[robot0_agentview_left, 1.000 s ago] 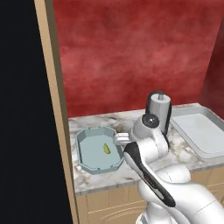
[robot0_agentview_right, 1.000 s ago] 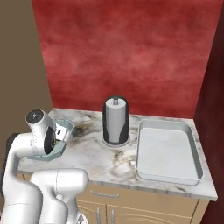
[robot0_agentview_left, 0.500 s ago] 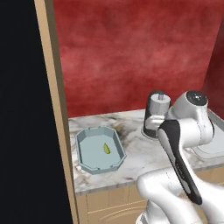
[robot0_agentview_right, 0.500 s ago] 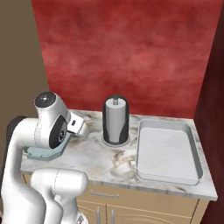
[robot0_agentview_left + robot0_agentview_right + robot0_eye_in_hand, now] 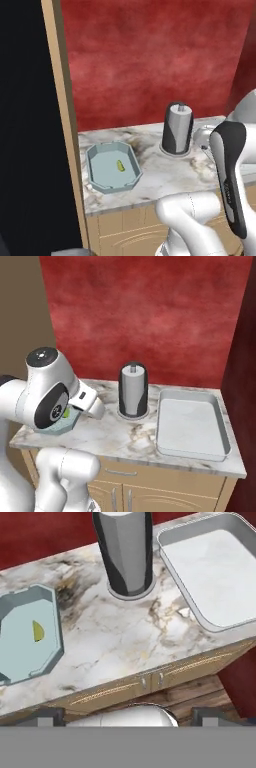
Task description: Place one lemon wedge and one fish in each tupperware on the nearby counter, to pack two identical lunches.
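Hiding part of the blue tupperware (image 5: 59, 427), the arm's gripper (image 5: 122, 716) hangs spread, empty.

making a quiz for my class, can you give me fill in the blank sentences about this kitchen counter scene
1. The lemon wedge lies in the pale ____ tray.
2. The white-grey tray holds ____.
3. Between the two trays stands a dark paper-towel ____.
4. The counter top looks like marbled ____.

Missing words: blue; nothing; holder; stone
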Robot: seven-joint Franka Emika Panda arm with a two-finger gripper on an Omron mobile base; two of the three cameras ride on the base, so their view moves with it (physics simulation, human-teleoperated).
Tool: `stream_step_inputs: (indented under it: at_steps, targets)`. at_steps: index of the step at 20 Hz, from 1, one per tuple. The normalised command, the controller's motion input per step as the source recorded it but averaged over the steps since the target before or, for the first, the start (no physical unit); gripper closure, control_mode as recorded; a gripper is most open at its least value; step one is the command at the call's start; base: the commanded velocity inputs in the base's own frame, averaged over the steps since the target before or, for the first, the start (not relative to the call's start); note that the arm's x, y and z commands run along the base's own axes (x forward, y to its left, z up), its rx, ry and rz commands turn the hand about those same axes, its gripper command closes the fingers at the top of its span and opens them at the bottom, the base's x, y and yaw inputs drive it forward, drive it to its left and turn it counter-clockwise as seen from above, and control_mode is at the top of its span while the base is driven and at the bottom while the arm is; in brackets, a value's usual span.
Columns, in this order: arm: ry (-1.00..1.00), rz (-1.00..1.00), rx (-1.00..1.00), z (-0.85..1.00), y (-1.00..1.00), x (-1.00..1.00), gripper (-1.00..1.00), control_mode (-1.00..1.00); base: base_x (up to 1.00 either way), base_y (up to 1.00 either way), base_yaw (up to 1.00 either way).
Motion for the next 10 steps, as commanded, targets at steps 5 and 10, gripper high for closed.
stream_step_inputs:
  at_steps: [5, 10]
  targets:
    - [0.00, 0.00, 0.00, 0.00, 0.00, 0.00, -1.00, 1.00, -1.00, 0.00, 0.02]
    - [0.00, 0.00, 0.00, 0.00, 0.00, 0.00, -1.00, 1.00, -1.00, 0.00, 0.09]
